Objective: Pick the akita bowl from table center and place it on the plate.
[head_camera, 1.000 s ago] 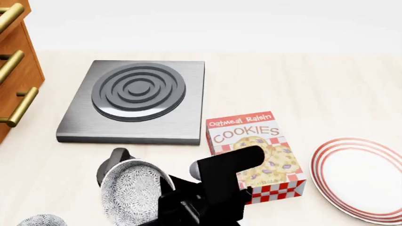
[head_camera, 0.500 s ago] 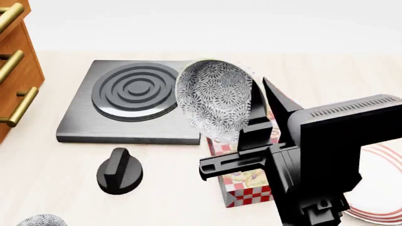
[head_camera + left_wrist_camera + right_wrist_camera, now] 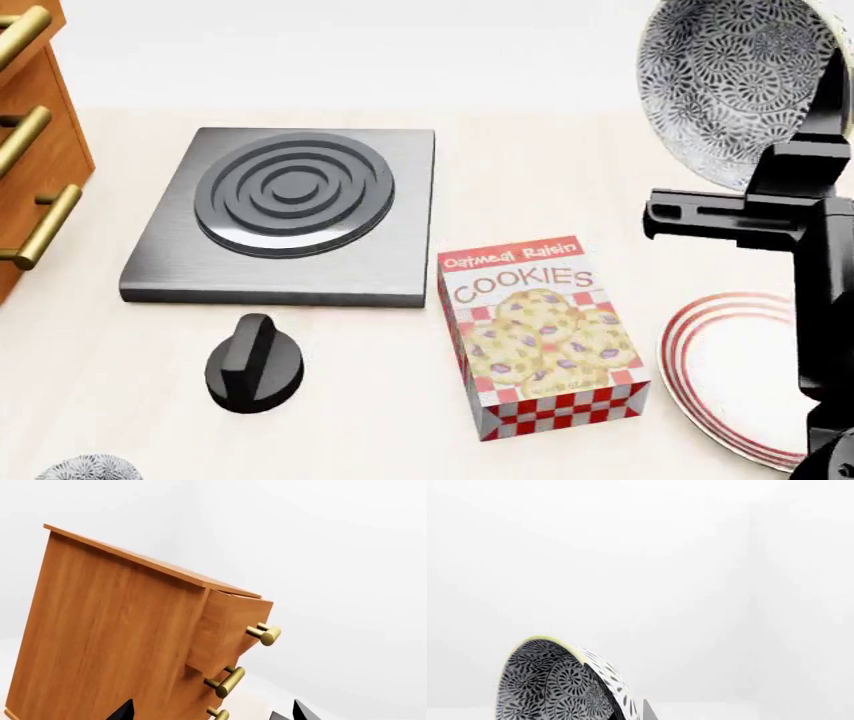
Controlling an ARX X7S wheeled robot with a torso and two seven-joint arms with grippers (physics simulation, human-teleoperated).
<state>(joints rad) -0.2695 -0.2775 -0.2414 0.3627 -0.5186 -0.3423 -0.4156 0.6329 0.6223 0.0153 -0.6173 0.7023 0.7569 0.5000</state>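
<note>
Akita bowl [image 3: 737,85], tipped on edge at the head view's upper right and grasped by the right tool [image 3: 817,120], is mid-carry; next, I judge, it must be levelled and lowered onto the plate [image 3: 727,375] at lower right.
</note>
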